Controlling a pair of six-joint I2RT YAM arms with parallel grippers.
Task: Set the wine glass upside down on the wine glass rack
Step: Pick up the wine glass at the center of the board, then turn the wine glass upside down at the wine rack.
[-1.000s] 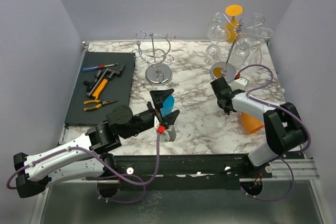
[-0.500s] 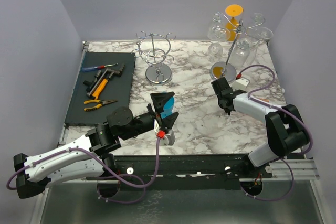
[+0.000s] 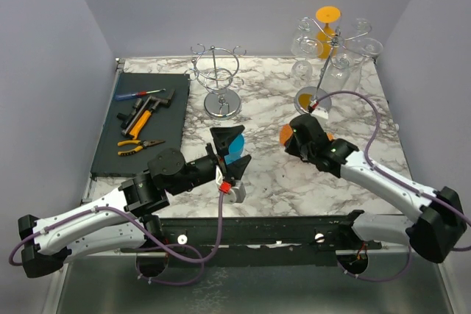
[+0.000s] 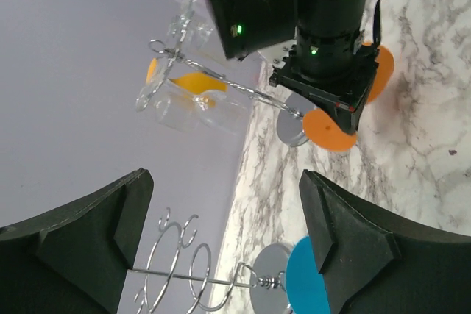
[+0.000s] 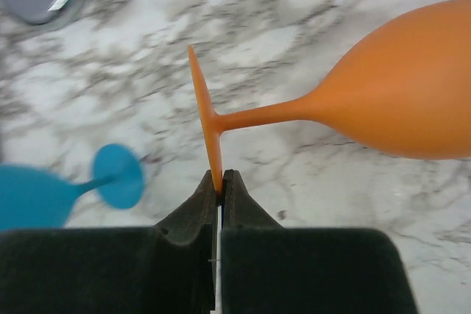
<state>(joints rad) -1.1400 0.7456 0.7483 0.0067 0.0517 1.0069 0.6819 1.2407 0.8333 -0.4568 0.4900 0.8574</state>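
Note:
An orange wine glass (image 5: 397, 101) lies on its side in the air over the marble. My right gripper (image 5: 221, 182) is shut on the rim of its round foot (image 3: 285, 135). The wine glass rack (image 3: 327, 34) at the back right carries several clear glasses and one orange one hanging upside down; its base (image 3: 313, 98) is just behind my right gripper (image 3: 296, 137). My left gripper (image 3: 231, 150) stands open at mid-table over a blue wine glass (image 3: 235, 146) standing upright. In the left wrist view the fingers (image 4: 346, 240) are wide apart, nothing between them.
An empty wire rack (image 3: 217, 71) stands at the back centre on a round metal base (image 3: 222, 104). A dark mat (image 3: 143, 119) on the left holds pliers and screwdrivers. The blue glass's foot (image 5: 118, 174) lies close to the left of my right gripper.
My right gripper has shut on the orange glass's foot and carried the glass from the near right of the table to the middle, near the rack base. The left arm stayed still.

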